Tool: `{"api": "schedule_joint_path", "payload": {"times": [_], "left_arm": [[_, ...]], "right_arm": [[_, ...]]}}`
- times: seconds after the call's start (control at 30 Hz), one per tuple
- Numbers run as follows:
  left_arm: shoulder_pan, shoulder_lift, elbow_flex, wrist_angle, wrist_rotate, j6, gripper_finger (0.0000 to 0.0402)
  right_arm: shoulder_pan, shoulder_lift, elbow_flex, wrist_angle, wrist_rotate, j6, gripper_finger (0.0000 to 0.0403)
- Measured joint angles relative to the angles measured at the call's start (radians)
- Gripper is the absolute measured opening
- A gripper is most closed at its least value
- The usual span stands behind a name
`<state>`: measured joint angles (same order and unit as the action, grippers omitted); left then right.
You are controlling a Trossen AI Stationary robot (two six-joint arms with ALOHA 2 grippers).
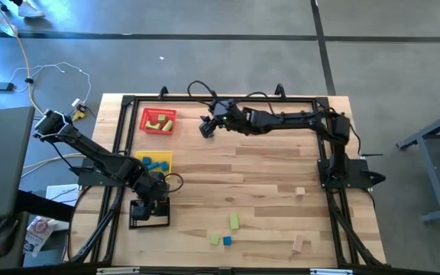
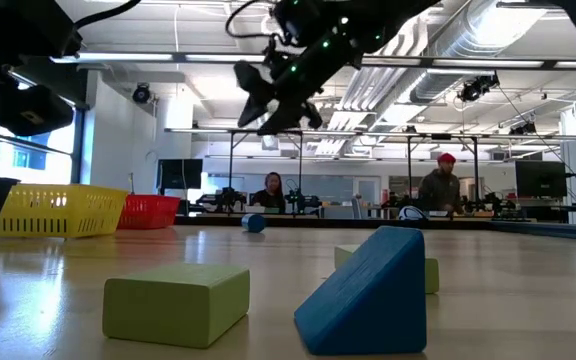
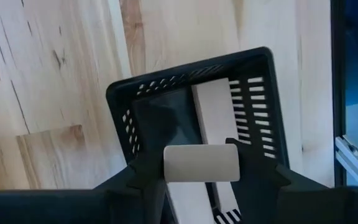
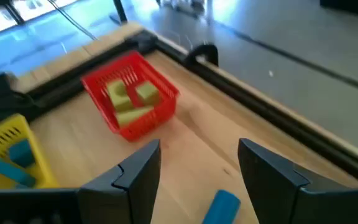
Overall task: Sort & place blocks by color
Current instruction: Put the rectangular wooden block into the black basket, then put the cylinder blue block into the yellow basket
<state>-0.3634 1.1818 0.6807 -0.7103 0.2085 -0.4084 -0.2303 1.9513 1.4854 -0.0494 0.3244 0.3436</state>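
The left claw hangs directly over the black tray at the near left edge of the counter, with a tan cylinder between its fingers. Whether the fingers grip it firmly or have begun to let go cannot be told; the cylinder sits in line above a long tan bar already lying in the tray. To finish this drop well, the arm should stay centred over the tray, spread its fingers fully, and lift straight up, since a cylinder will likely roll once it lands and could jump the low wall if nudged sideways.

The right claw hovers open and empty over the far side of the counter, above a blue cylinder, near the red tray of green blocks. The yellow tray holds blue pieces. More blocks wait along the near edge: green, blue and tan.
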Motion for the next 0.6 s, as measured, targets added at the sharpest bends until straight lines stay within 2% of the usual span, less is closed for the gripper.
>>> {"api": "schedule_joint_path", "payload": {"times": [0.23, 0.43, 0.6], "left_arm": [[0.0, -0.001, 0.0, 0.005, -0.004, 0.0, 0.0165], [0.004, -0.001, 0.0, 0.006, -0.006, 0.0, 0.0194], [0.012, -0.004, 0.0, 0.006, -0.006, 0.018, 0.0199]], "right_arm": [[-0.025, 0.085, 0.059, -0.084, 0.001, 0.058, 0.02], [-0.051, 0.1, 0.058, -0.11, -0.008, 0.108, 0.02], [-0.062, 0.1, 0.058, -0.106, -0.022, 0.104, 0.02]]}}
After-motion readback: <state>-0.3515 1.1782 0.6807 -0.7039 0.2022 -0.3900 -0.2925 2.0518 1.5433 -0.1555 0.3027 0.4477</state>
